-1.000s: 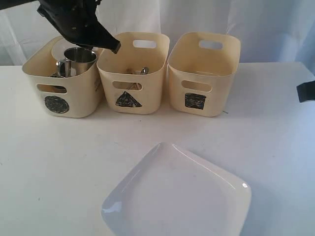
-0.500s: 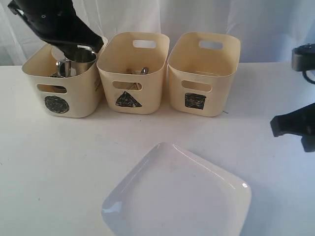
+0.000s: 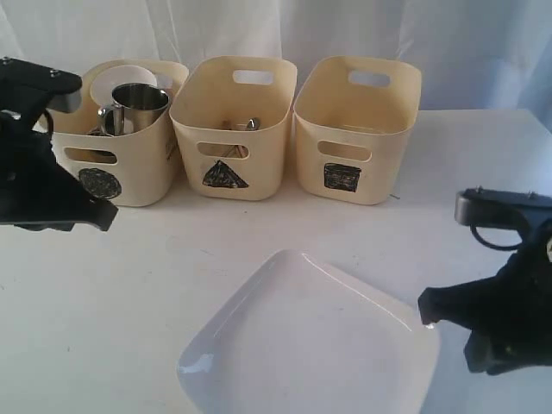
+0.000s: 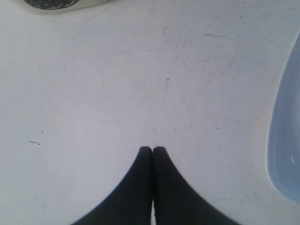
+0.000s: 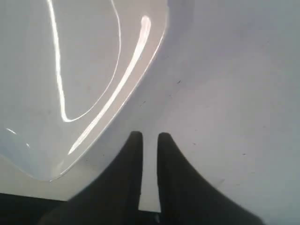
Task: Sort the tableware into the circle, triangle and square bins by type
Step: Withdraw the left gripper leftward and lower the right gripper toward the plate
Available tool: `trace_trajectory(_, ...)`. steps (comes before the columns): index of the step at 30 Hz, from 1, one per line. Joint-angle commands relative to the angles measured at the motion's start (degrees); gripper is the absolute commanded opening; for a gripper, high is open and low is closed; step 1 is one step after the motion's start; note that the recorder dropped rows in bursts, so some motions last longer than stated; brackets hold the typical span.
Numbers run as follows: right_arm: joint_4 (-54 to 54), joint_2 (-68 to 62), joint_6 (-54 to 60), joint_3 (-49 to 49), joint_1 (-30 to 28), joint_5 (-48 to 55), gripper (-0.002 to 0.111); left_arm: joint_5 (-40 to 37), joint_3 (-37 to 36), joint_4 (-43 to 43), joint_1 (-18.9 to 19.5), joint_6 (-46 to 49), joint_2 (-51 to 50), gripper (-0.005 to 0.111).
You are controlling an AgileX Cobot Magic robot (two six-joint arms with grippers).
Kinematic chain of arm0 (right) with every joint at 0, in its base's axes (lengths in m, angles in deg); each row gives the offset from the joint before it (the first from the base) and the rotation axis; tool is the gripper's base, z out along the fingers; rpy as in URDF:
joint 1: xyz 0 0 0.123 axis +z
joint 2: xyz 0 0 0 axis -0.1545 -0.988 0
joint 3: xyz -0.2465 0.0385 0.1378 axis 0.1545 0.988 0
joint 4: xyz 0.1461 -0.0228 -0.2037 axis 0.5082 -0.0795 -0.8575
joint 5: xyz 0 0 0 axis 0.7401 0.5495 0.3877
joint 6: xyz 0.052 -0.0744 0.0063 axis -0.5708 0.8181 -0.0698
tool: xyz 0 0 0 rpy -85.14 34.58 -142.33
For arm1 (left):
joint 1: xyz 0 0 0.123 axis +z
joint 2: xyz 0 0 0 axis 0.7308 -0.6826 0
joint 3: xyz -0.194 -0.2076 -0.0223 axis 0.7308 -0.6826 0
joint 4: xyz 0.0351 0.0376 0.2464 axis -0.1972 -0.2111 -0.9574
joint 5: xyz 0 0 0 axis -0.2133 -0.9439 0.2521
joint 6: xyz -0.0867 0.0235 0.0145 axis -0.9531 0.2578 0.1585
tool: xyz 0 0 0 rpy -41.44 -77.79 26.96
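The large white rounded-square plate [image 3: 310, 345] lies flat at the front of the table. My right gripper [image 3: 429, 309] hangs low at the plate's right corner; in its wrist view the right gripper [image 5: 150, 137] shows a narrow gap with nothing in it, just beside the plate's rim [image 5: 140, 61]. My left gripper [image 3: 107, 221] is low in front of the circle bin [image 3: 129, 177], and the left gripper [image 4: 152, 149] is shut and empty over bare table. A steel mug [image 3: 138, 102] and a pale bowl [image 3: 121, 78] stand in the circle bin. Cutlery [image 3: 246, 125] lies in the triangle bin [image 3: 233, 147].
The square bin [image 3: 358, 138] stands at the right end of the row of three, at the back of the white table [image 3: 155, 285]. A white curtain hangs behind. The plate's edge [image 4: 286, 140] shows in the left wrist view.
My left arm has come down from above the circle bin to the table in front of it. My right arm has swung in from the right edge down to the plate's right corner.
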Motion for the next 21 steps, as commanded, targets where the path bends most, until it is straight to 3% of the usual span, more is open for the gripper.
trace_trajectory(1,4.81,0.16,0.39,6.11,0.02,-6.69,0.014,2.23,-3.17,0.59,-0.43,-1.04,3.92,0.000)
trace_trajectory(5,5.92,0.16,0.24,9.92,0.02,-10.95,0.041,3.26,-3.70,0.47,-0.43,-1.04,4.64,0.000)
trace_trajectory(7,7.90,0.16,0.24,11.20,0.02,-13.68,0.045,3.70,-3.70,0.47,-0.43,-1.04,4.85,0.000)
trace_trajectory(14,11.82,0.16,-0.98,15.96,0.02,-24.91,0.047,4.11,-3.70,0.47,-0.43,-1.04,4.97,0.000)
trace_trajectory(21,12.76,0.16,-2.40,18.25,0.02,-29.80,0.047,4.11,-3.70,0.47,-0.43,-1.04,4.97,0.000)
